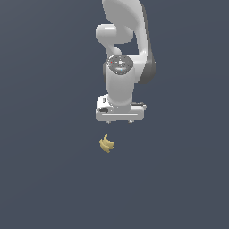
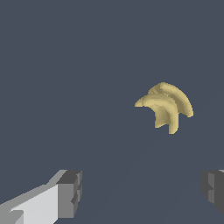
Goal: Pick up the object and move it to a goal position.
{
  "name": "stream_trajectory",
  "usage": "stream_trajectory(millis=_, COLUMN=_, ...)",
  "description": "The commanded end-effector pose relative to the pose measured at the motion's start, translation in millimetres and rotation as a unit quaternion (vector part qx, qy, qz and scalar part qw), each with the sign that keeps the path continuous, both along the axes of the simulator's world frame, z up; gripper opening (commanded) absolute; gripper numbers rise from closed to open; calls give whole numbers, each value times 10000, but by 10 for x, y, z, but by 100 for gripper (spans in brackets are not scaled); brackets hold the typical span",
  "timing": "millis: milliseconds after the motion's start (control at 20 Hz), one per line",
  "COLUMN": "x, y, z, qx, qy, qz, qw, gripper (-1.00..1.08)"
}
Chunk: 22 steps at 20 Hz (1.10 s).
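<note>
Overhead, the Franka arm's white pincer (image 1: 120, 121) hung with its jaws spread wide and empty, poised over a plain dark grey surface (image 1: 44, 179). A small yellow-tan bunch of bananas (image 1: 106, 144) lay alone on that surface, at about seven o'clock from the pincer in the exterior view and apart from it. The wrist view showed the bunch (image 2: 166, 106) beyond the two grey fingertips (image 2: 70, 192), not between them. A clean pick would likely call for centring the pincer over the bunch before descending, then closing across its narrow curved lobes.
</note>
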<state>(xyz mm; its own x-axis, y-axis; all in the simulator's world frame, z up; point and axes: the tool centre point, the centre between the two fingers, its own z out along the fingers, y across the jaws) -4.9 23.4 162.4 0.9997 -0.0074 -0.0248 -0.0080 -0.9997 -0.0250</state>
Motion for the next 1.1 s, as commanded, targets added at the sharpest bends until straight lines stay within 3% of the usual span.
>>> stream_trajectory(millis=0, x=0, y=0, z=0, qx=0, qy=0, qz=0, qw=10000, gripper=100)
stream_trajectory(millis=450, x=111, y=154, z=136, qx=-81, qy=-210, qz=106, qw=9997, gripper=100)
stream_trajectory(millis=1050, x=147, y=94, z=76, qx=-88, qy=-200, qz=375, qw=9991, gripper=100)
